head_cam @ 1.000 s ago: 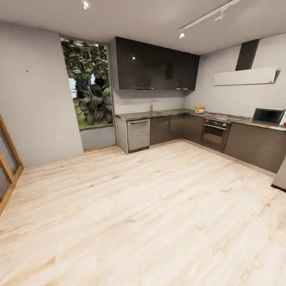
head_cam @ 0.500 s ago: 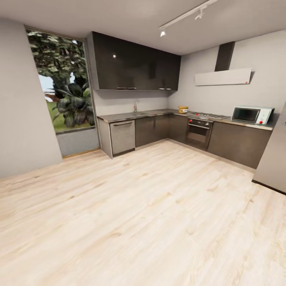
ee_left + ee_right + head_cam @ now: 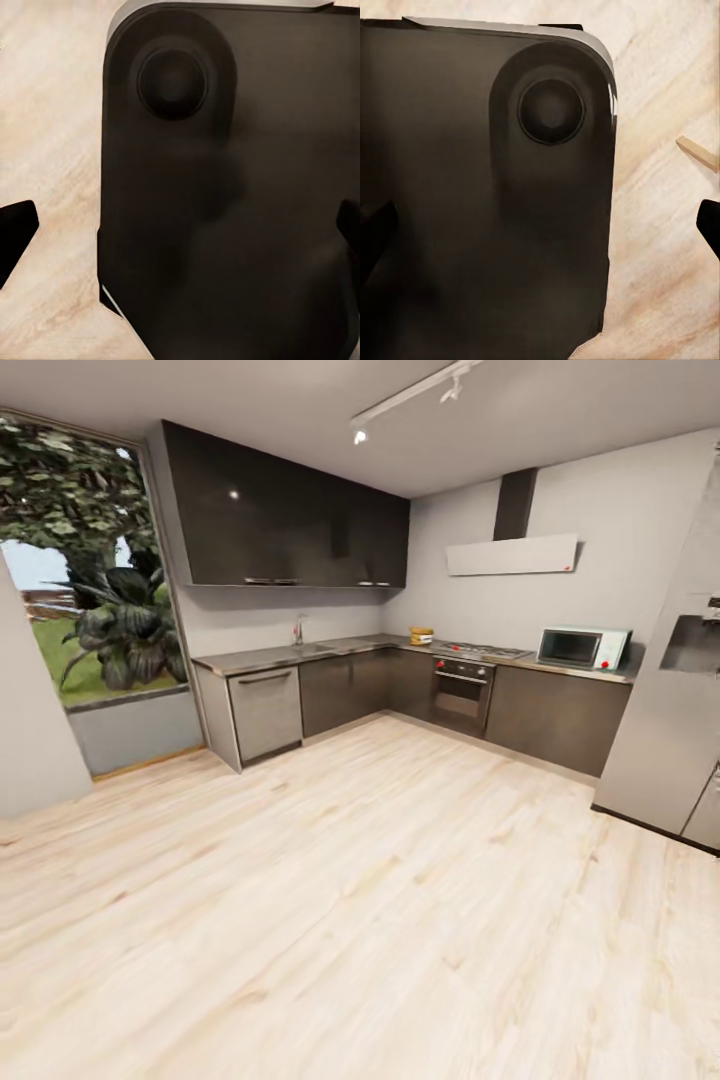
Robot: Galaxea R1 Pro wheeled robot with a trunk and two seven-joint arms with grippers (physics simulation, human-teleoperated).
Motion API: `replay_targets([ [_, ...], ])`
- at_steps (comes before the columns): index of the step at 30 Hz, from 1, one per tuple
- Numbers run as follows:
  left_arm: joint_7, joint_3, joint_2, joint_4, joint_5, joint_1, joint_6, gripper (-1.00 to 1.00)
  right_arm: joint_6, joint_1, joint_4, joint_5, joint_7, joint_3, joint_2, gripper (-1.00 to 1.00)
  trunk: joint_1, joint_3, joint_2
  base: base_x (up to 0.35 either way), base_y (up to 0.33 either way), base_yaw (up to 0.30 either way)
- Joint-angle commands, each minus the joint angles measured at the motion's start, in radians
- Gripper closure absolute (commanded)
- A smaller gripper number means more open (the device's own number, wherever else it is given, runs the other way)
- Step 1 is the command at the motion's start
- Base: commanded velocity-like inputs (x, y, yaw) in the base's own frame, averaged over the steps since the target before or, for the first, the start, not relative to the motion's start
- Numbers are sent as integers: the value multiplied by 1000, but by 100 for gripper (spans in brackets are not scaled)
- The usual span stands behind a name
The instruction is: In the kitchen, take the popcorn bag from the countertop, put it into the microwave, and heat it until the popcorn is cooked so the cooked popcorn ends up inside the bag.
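Pale wood floor (image 3: 380, 900) spreads out nearest the robot. In each wrist view, the left gripper (image 3: 180, 232) and the right gripper (image 3: 540, 232) hang over the robot's dark base (image 3: 225, 195), fingertips spread wide and holding nothing. Beyond, the microwave (image 3: 583, 647) sits near the right end of the grey countertop (image 3: 290, 655), past the built-in oven (image 3: 461, 695). A small yellowish object (image 3: 421, 636), too small to identify, rests at the countertop's corner.

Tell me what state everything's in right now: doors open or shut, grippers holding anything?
microwave: door shut, standing on the countertop.
built-in oven: door shut.
dishwasher: front shut.
upper cabinets: doors shut.
yellowish item near the hob: resting on the countertop, too small to identify.
left gripper: fingers spread apart, holding nothing.
right gripper: fingers spread apart, holding nothing.
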Motion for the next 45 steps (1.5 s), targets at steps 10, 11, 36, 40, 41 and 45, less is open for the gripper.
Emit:
replay_targets([
  [10,1,2,0,-1,8,0,0,-100,-4,0,0,-1,0,1,-1,-100,1,-1,0,329,0,-243],
  [11,1,2,0,-1,8,0,0,-100,-4,0,0,-1,0,1,-1,-100,1,-1,0,329,0,-243],
  [36,1,3,0,-1,8,0,-2,-100,-10,0,0,3,-1,4,-3,-100,1,-1,0,329,0,-72],
  [40,1,3,0,-1,8,0,-2,-100,-14,0,0,2,-1,3,0,-100,1,-1,0,329,0,-146],
  [41,1,2,0,-1,8,0,-2,-100,-14,0,0,2,-1,2,1,-100,1,-1,0,329,0,-231],
  [45,1,3,0,-1,8,0,-2,-100,-14,0,0,2,-1,2,0,-100,1,-1,0,329,0,-241],
])
